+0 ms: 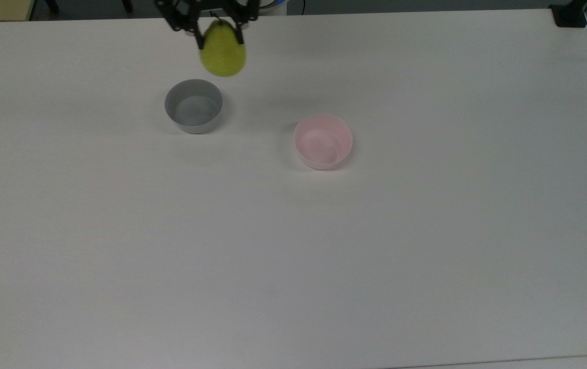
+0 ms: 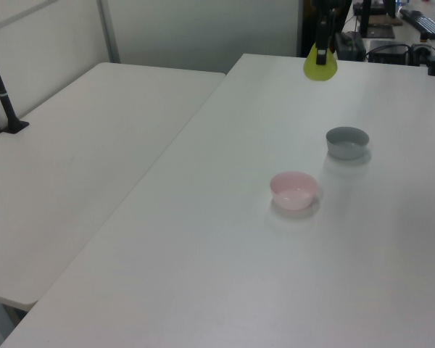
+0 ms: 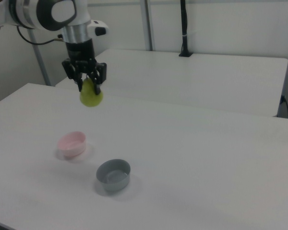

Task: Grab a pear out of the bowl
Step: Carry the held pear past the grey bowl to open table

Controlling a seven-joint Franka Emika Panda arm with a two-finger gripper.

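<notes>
I have the small yellow-green rounded pear [image 1: 223, 50] hanging from the black two-finger gripper [image 1: 215, 32] at the top of the top view, left of centre; the fingers are closed on its narrow upper part just below the stem, fat end down. In the right view the pear [image 3: 91, 96] sits in the upper left, well above the white tabletop [image 1: 293, 246]. The small round pale pink bowl [image 1: 322, 141] is empty, just above frame centre in the top view; the grey round bowl [image 1: 193, 105] sits to the top view's left of it, apart from it. My read: the pear is light and rigid, but its smooth, tapered skin could slide down out of a neck pinch, so I'd prefer a hold nearer the widest part. The table is flat, matte and uncluttered, with plenty of room. In the left view a second white table [image 2: 80, 159] stands alongside, and a dark post [image 2: 1, 87] at the frame's left.
</notes>
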